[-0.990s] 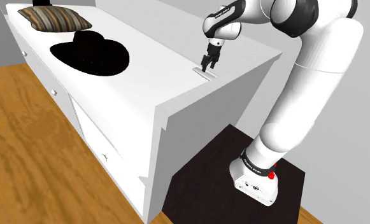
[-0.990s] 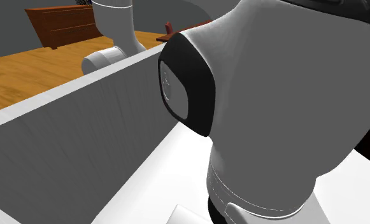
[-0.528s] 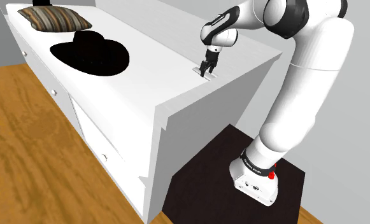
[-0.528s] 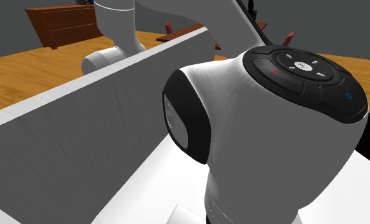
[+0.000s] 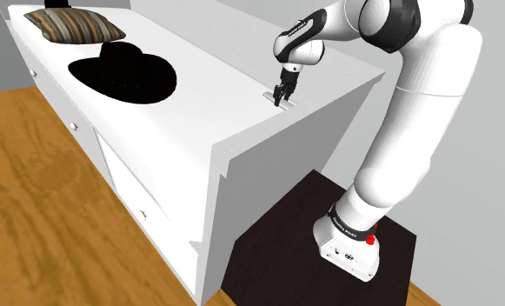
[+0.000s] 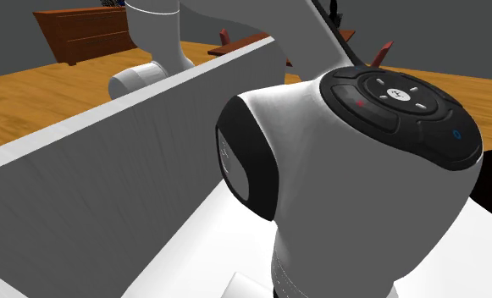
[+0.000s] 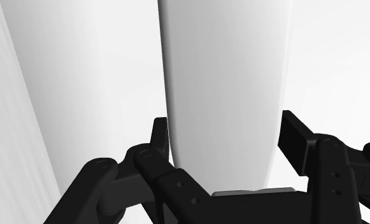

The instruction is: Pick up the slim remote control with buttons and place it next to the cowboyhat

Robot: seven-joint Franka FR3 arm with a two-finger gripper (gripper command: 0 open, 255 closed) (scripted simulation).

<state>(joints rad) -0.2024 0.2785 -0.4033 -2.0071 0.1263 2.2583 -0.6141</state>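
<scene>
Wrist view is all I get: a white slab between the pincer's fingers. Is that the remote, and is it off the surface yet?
Observer: Yes, but it's not off the surface yet. In the shoulder view the pincer is down on the remote control, which lies flat on the white cabinet top, not lifted.
Operator: Where's the hat from there?
Observer: The black cowboy hat sits on the same top, toward the shoulder view's left, well apart from the remote control.
Operator: Anything beyond it?
Observer: A striped cushion lies past the hat, near the top's far corner.
</scene>
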